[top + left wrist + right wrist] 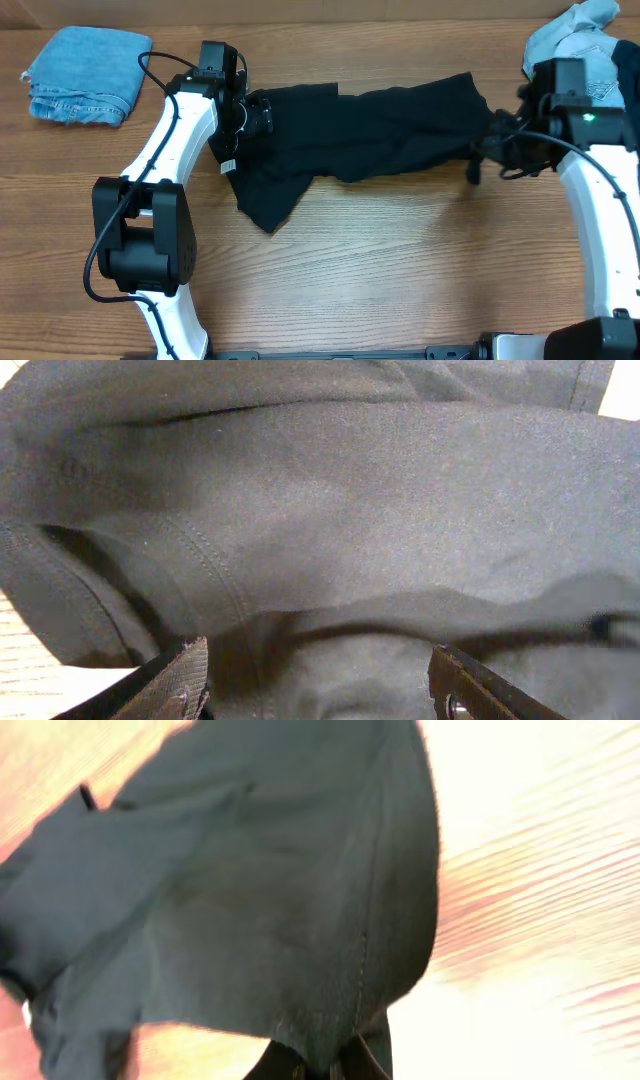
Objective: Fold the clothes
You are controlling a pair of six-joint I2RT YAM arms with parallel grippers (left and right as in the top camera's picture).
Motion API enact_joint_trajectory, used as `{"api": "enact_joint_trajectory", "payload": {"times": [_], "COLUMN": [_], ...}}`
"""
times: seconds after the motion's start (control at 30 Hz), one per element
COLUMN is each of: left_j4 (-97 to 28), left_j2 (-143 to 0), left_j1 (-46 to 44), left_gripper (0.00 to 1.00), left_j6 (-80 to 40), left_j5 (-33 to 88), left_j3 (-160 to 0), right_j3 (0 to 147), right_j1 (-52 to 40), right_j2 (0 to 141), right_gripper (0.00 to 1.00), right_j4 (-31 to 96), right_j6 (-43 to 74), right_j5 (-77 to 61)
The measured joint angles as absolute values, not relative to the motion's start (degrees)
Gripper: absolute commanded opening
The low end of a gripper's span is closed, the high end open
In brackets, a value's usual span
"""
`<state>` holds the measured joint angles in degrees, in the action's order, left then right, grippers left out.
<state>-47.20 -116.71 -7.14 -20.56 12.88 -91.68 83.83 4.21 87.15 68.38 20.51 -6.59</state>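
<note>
Black tee strung out across mid-table; L claw open at one end, R claw clamped on the other.
L to R: folded denim far L at back, well apart from tee; L claw over tee's L end, fingers spread wide w/ cloth close beneath, nothing pinched; white tag at tee's L edge, beside L arm; tee lies rumpled lengthwise, one corner pointing toward front of table; tee's R end bunched into R claw, jaws closed tight on a fold, cloth fanning out from the tips in wrist view; light-blue pile at back R corner, partly hidden by R arm.
</note>
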Motion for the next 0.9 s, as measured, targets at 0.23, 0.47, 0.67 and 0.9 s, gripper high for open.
{"api": "enact_joint_trajectory", "payload": {"times": [0.23, 0.47, 0.67, 0.9], "left_j4": [-47.16, -48.99, -50.24, -52.82], "left_j2": [-116.71, -116.71, -116.71, -111.26], "left_j1": [-7.14, -7.2, -8.82, -12.4], "left_gripper": [0.74, 0.69, 0.65, 0.65], "left_j6": [-20.56, -19.38, -17.3, -15.59], "left_j5": [12.88, 13.96, 15.07, 13.74], "left_j3": [-91.68, -91.68, -91.68, -91.68], "right_j3": [85.19, 85.19, 85.19, 85.19], "right_j1": [7.22, 10.68, 11.0, 11.0], "right_j2": [87.15, 87.15, 87.15, 87.15], "right_gripper": [0.04, 0.04, 0.04, 0.04], "right_j4": [68.71, 68.01, 67.2, 66.24], "right_j6": [18.65, 18.15, 18.09, 18.65], "right_j5": [-3.7, -11.31, -12.99, -13.32]}}
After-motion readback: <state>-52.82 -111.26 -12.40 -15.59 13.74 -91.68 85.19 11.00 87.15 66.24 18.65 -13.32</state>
